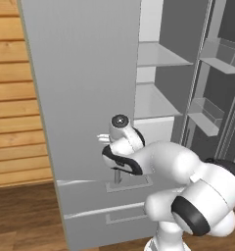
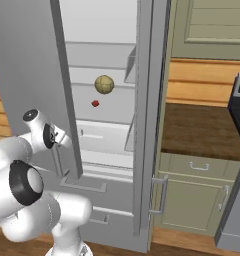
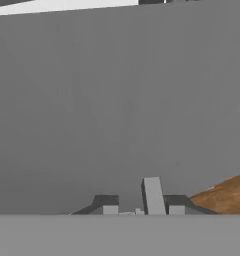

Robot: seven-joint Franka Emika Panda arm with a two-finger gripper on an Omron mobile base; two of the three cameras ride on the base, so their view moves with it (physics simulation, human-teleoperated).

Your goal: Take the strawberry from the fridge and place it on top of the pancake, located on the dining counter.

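Strawberry (image 2: 95, 103) sits on a white shelf inside the open fridge (image 2: 112, 75), just below the yellow-green fruit (image 2: 104, 84); too small and roundish to tell any long axis or heading. Free shelf space on both sides. Fingers (image 3: 142, 210) stand apart, close against the grey fridge door (image 1: 85, 88), holding nothing visible.

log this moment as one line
fridge: open | strawberry: inside, below yellow-green fruit, not held | tool: at door, grip unclear
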